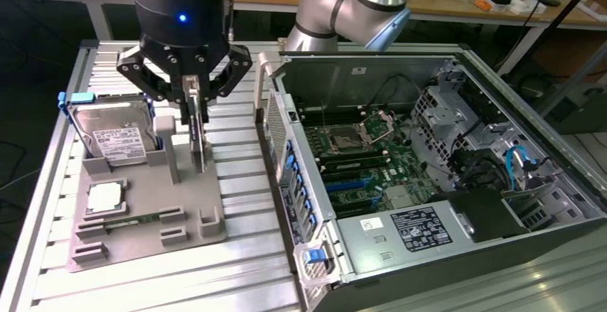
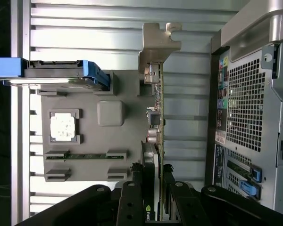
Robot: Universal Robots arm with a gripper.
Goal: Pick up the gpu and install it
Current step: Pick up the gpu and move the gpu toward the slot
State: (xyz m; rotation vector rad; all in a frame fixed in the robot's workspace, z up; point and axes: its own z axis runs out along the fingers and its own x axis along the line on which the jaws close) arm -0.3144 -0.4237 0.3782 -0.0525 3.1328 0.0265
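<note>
Pincer: my black two-fingered pincer (image 1: 195,104) (image 2: 152,197) hangs straight down over the grey holder, clenched on the gpu.
Fingers: one finger (image 2: 132,197) lies against each flat face of the card, and the card's upper edge runs up between them.
Gpu: the thin flat dark gpu card with a silvery metal end bracket (image 1: 199,145) (image 2: 157,117) hangs upright from my fingers above the holder, on the side of the holder nearest the computer case.
Seating: its lower edge is out of the slot, in the air above the holder.
Bracket: the silvery end bracket (image 2: 156,42) is at the card's far end from my fingers in the wrist view.
Holder: grey moulded fixture tray (image 1: 142,239) (image 2: 127,89), lying on the ribbed aluminium table (image 1: 237,276).
Hard drive: silver drive with a white label and a blue frame (image 1: 112,141) (image 2: 56,75), on edge in the holder toward the exterior view's left, apart from the card.
Processor: square silvery chip (image 1: 104,195) in a recess nearer the camera.
Memory: small narrow green stick (image 1: 133,219), lying flat just beyond the chip's near side.
Case: open dark desktop tower (image 1: 284,156) on its side at the exterior view's right, just beside the holder, with the green motherboard (image 1: 370,170) exposed.
</note>
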